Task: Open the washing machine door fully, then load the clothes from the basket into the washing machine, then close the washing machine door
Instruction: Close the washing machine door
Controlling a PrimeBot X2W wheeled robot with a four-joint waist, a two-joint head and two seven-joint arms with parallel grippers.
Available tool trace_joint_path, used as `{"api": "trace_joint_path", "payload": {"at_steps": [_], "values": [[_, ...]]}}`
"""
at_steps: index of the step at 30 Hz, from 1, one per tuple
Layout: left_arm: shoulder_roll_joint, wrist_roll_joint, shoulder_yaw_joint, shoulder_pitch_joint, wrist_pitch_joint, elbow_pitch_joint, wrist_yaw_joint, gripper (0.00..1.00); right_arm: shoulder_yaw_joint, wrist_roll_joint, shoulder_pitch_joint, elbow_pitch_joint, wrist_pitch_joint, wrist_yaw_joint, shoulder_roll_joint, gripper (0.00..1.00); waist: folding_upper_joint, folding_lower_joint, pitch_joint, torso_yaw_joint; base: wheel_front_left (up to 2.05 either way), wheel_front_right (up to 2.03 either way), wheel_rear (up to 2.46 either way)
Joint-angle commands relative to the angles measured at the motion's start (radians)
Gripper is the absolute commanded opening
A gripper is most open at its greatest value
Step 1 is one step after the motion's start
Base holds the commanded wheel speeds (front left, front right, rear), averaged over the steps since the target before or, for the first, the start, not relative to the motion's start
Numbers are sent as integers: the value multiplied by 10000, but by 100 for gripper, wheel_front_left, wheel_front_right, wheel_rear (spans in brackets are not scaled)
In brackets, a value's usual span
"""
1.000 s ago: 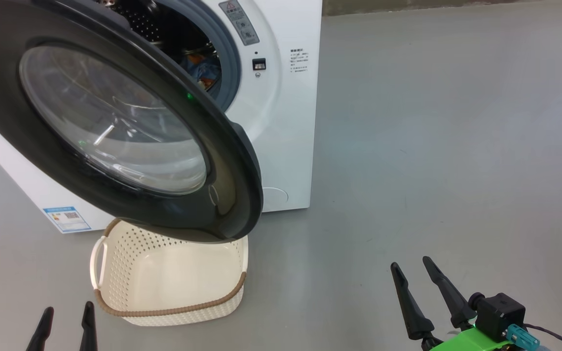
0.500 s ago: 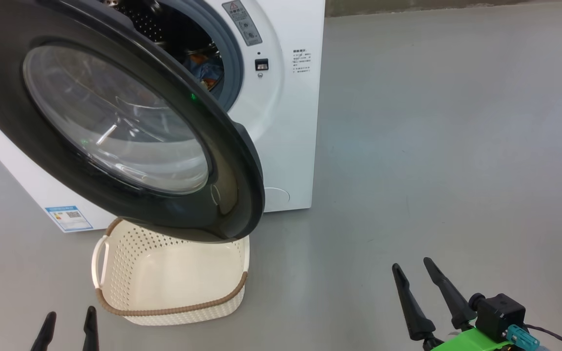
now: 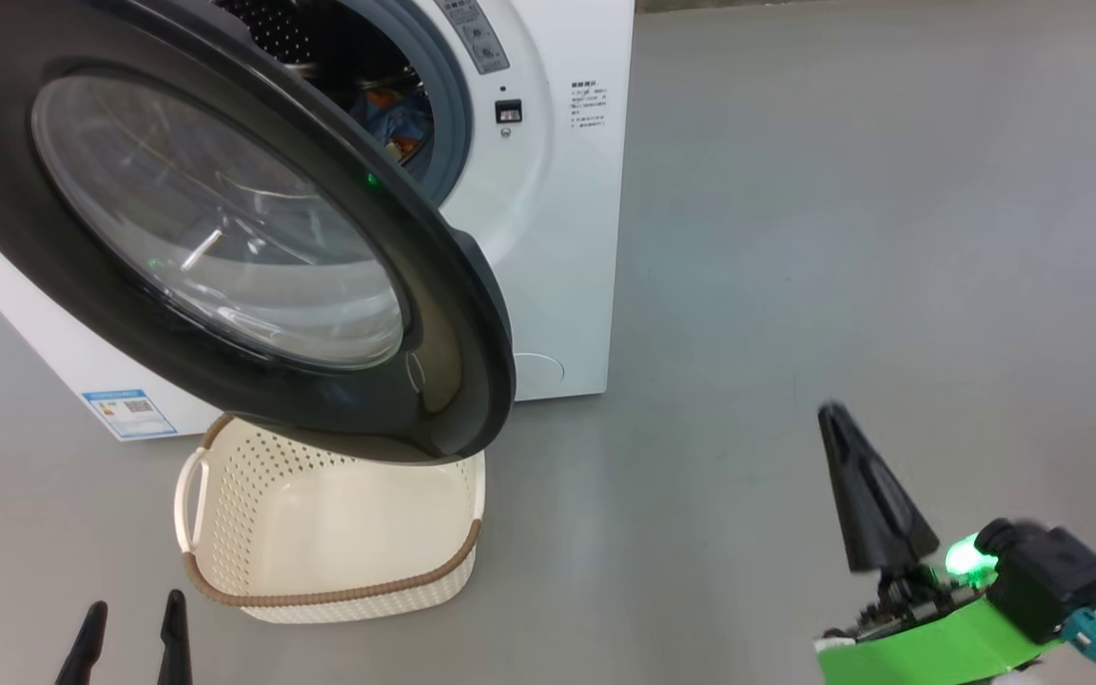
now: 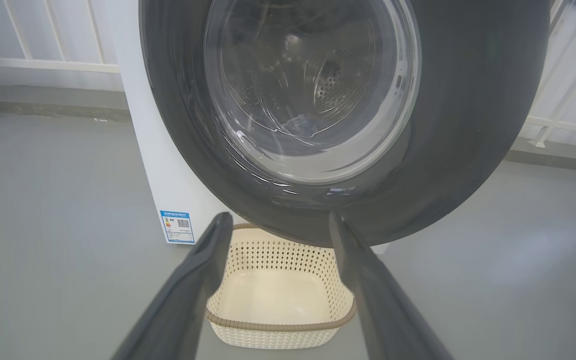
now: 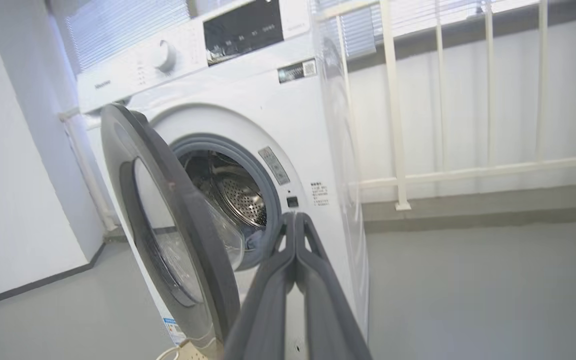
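The white washing machine (image 3: 557,238) stands at the upper left with its round black door (image 3: 453,314) swung out toward me. Blue clothes (image 3: 396,119) with orange marks lie inside the steel drum (image 5: 240,192). Below the door's lower edge, the cream basket (image 3: 339,595) sits on the floor with nothing in it. My left gripper (image 3: 134,601) is open at the lower left, just short of the basket (image 4: 278,327); in its wrist view its fingers (image 4: 213,250) frame the basket and door (image 4: 468,125). Lower right, my right gripper (image 3: 831,411) is shut on nothing and points at the machine's front (image 5: 295,217).
Grey floor stretches wide to the right of the machine. A white railing (image 5: 398,125) runs behind it on the right, and a white wall (image 5: 18,175) stands to its left. A blue label (image 3: 129,411) and a round cap (image 3: 538,373) sit low on the washer.
My right gripper has shut its fingers and risen higher in the head view. The left gripper, door and basket stay put; the camera shifted slightly.
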Motion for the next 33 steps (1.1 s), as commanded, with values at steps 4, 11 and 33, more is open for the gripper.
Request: {"api": "trace_joint_path", "payload": {"at_steps": [4,11,33], "values": [[140,-164,265,-576,-65,-322,-25,100,1035,-411,-796,-1862,-48,16,11,0,0,0,166,42,0,0,0],[106,-306,140,-801,-65,-372,-25,100,2715,-1109,-1570,-2591,-48,16,11,0,0,0,372,217,0,0,0],[-7,-790,-353,-1658,-65,-479,-25,100,5510,-957,-3521,2125,-48,16,11,0,0,0,1476,2114,0,0,0]]}}
